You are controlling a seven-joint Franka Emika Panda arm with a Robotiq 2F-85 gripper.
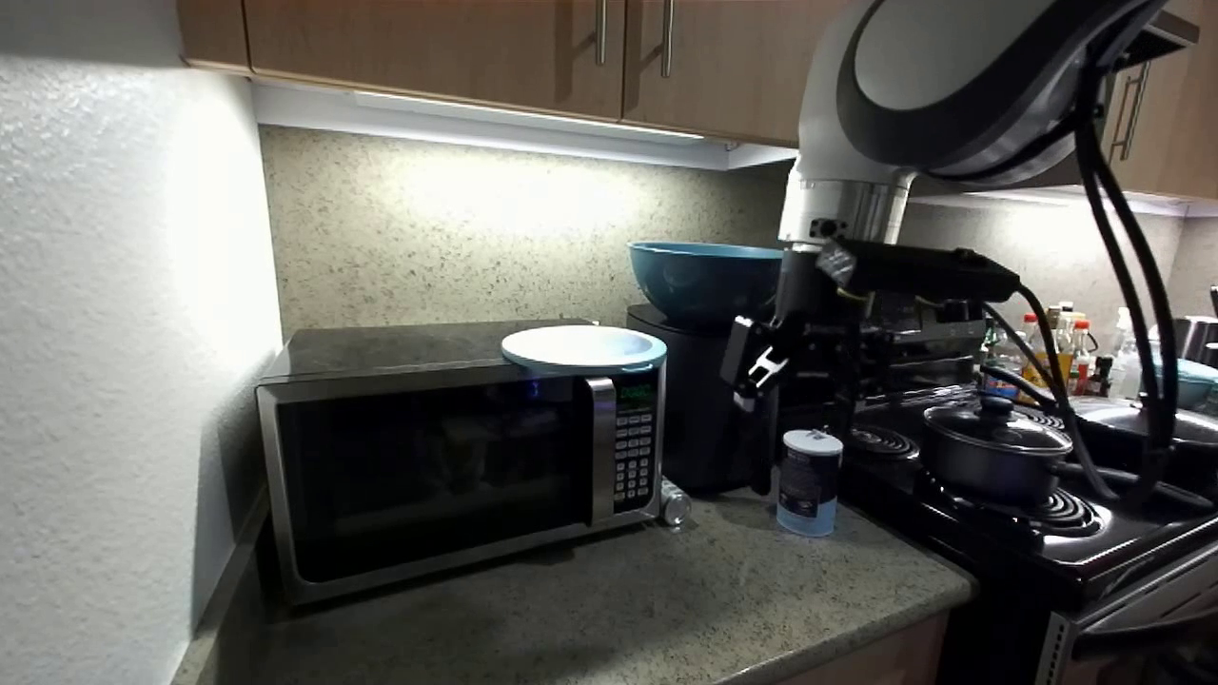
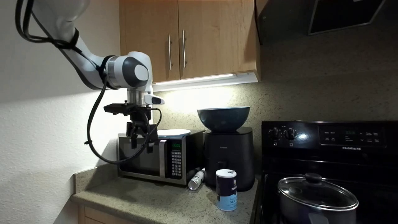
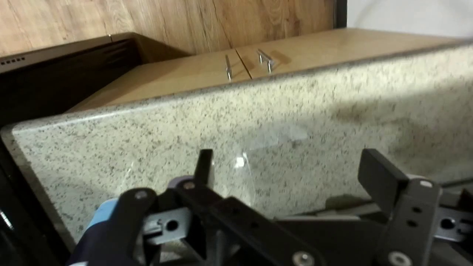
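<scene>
My gripper (image 3: pixel 288 162) is open, with its fingers (image 3: pixel 382 177) wide apart and nothing between them. It hangs above the speckled countertop (image 3: pixel 281 111), pointing down; in an exterior view the gripper (image 2: pixel 141 146) appears in front of the microwave (image 2: pixel 140 155). The nearest thing in the wrist view is a dark-and-light-blue canister (image 3: pixel 101 214), lower left and partly covered by the gripper's linkage. Upright on the counter, the white-lidded salt canister (image 2: pixel 226 191) shows in both exterior views. A pale blue plate (image 1: pixel 585 345) rests on the microwave, near its right side.
A black appliance (image 2: pixel 230 158) stands beside the microwave, a dark blue bowl (image 2: pixel 224 119) on top. Between them lies a small bottle (image 2: pixel 196 180). A lidded pot (image 1: pixel 994 461) is on the stove, with several bottles (image 1: pixel 1080 352) behind. Cabinets (image 2: pixel 214 37) hang overhead.
</scene>
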